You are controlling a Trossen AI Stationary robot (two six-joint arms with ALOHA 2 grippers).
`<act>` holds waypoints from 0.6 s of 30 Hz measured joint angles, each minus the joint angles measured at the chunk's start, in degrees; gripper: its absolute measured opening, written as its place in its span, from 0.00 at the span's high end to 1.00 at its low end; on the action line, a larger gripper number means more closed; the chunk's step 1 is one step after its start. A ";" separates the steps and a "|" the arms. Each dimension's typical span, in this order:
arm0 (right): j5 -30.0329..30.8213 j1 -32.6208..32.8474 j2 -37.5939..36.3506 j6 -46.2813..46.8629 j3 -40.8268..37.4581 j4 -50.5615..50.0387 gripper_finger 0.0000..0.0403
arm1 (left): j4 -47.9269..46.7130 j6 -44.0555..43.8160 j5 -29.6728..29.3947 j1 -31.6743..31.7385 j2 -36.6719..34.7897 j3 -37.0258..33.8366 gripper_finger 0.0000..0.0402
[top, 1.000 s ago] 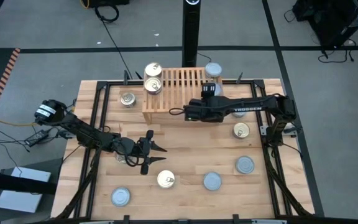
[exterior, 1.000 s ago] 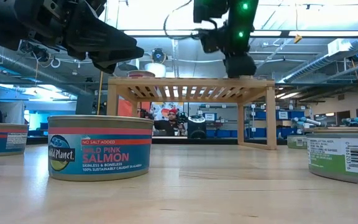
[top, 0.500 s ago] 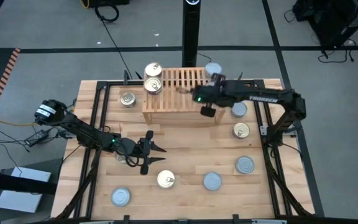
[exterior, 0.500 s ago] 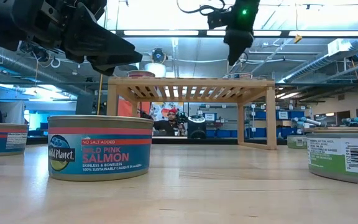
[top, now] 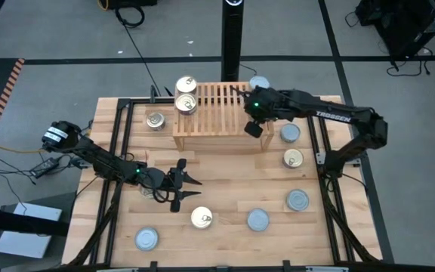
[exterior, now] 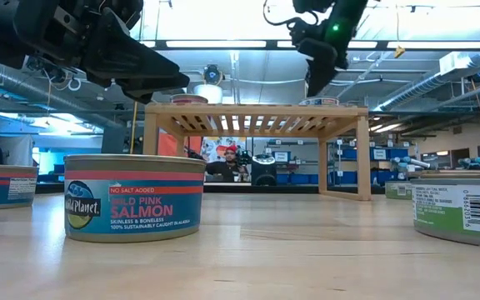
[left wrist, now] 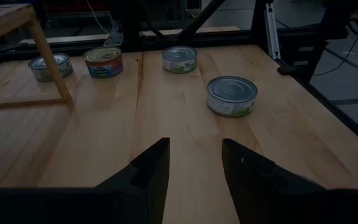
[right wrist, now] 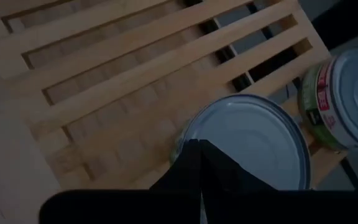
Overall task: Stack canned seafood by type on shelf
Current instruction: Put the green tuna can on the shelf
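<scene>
Right gripper (right wrist: 199,163): fingers pressed together, nothing between them; raised above the far right corner of the shelf (top: 216,113), tips directly over a silver-lidded tin (right wrist: 253,140).
Silver-lidded tin: upright on the slats at the shelf's right end; seen from table height as a low tin (exterior: 318,102) on the shelf top beneath the right gripper (exterior: 317,83).
Second silver tin (right wrist: 344,93): green-and-red label, just beside the first, on the shelf's far right corner.
Left gripper (left wrist: 194,163): fingers apart, holding nothing; low over bare tabletop (top: 232,177) on the left near side, well apart from the shelf.
Shelf, left end: two gold-lidded tins (top: 186,94) close together at the far left corner.
Tins ahead of left gripper: one silver-lidded tin (left wrist: 231,95) nearest, three more farther off near the shelf leg.
Tabletop, near row: silver tin (top: 146,239), gold tin (top: 202,218), silver tin (top: 257,220), silver tin (top: 297,200).
Tabletop, right of shelf: silver tin (top: 290,134) and gold tin (top: 294,159).
Tabletop, left of shelf: one gold tin (top: 155,120).
Foreground at table height: blue-labelled pink salmon tin (exterior: 134,197).
</scene>
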 joint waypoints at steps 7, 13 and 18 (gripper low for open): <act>-0.33 -2.57 -4.63 0.90 -6.08 3.55 0.99 | 0.33 0.04 0.00 0.00 0.00 0.00 0.62; -0.32 -4.15 -6.13 0.50 -8.86 7.39 0.99 | 0.83 0.07 0.00 0.00 -0.02 0.02 0.62; -2.64 -5.22 -6.00 -0.46 -9.10 9.71 0.99 | 0.79 0.11 0.00 0.00 -0.02 0.02 0.62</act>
